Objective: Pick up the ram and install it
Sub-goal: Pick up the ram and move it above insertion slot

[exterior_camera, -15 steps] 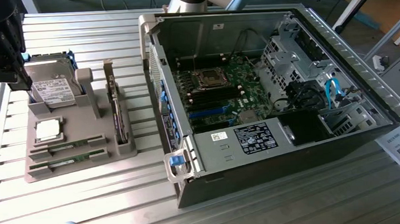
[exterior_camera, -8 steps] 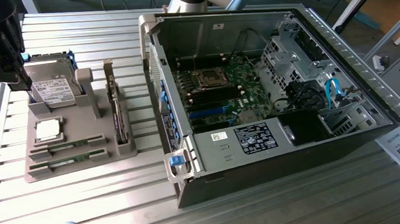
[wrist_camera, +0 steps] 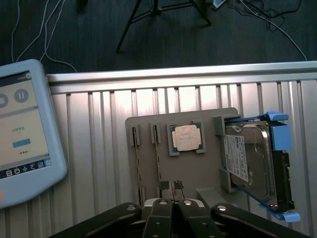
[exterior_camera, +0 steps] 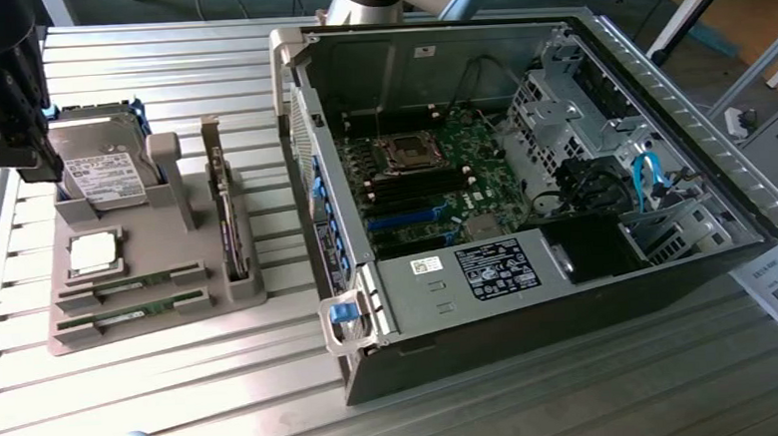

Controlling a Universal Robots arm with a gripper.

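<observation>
**End effector point(wrist_camera: 171, 187) clenched and empty above the ram point(wrist_camera: 138, 163)**

Nothing is held between the closed fingers as the end effector is hung over the grey parts holder point(wrist_camera: 198, 171) on the slatted desk point(wrist_camera: 89, 148). The ram, two green sticks, is seated on edge in the holder's slots, on the side of the CPU point(wrist_camera: 185, 137) away from the hard drive point(wrist_camera: 247, 158). The sticks' long axes are laid parallel, and in the wrist view they run lengthwise toward the fingertips, with the stick nearer the CPU appearing to end just beside them. The fingers are set side by side across that axis, an alignment judged to suit a pinch on the thin board. The open computer case point(exterior_camera: 494, 173) is stood well apart from the CPU.
</observation>
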